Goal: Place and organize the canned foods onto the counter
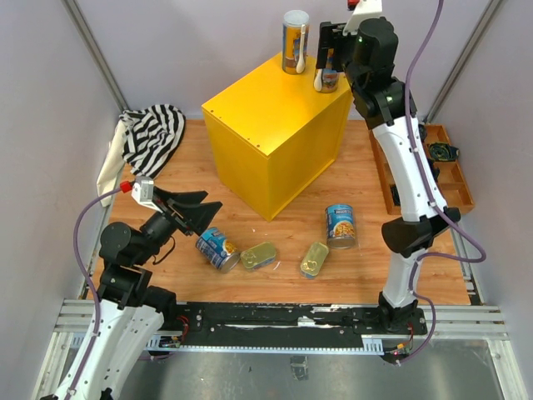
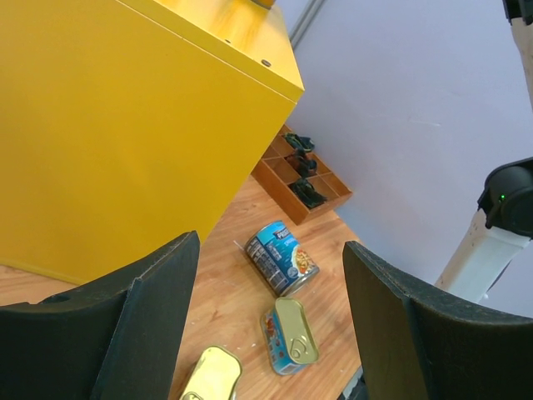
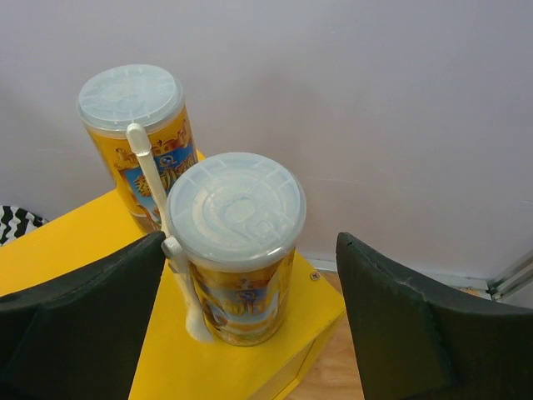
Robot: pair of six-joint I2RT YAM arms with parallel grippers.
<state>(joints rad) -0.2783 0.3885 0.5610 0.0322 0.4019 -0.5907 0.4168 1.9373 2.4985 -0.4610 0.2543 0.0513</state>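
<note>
On the yellow counter [image 1: 275, 133] stand two tall white-lidded cans, one at the back [image 1: 295, 42] and one by the right corner [image 1: 331, 81]. My right gripper [image 3: 251, 246] is open and straddles the corner can [image 3: 237, 250], with a clear gap at its right finger. The other tall can [image 3: 137, 133] is behind it. On the floor lie two blue cans [image 1: 218, 248] [image 1: 341, 226] and two golden tins [image 1: 259, 255] [image 1: 314, 258]. My left gripper [image 1: 200, 212] hangs open and holds nothing, well above the nearer blue can.
A white plastic spoon [image 3: 166, 242] is clipped to each tall can's side. A brown compartmented tray [image 1: 433, 167] with black gadgets sits at the right wall. A striped cloth [image 1: 150, 137] lies at the back left. The left wrist view shows the counter's side [image 2: 125, 125].
</note>
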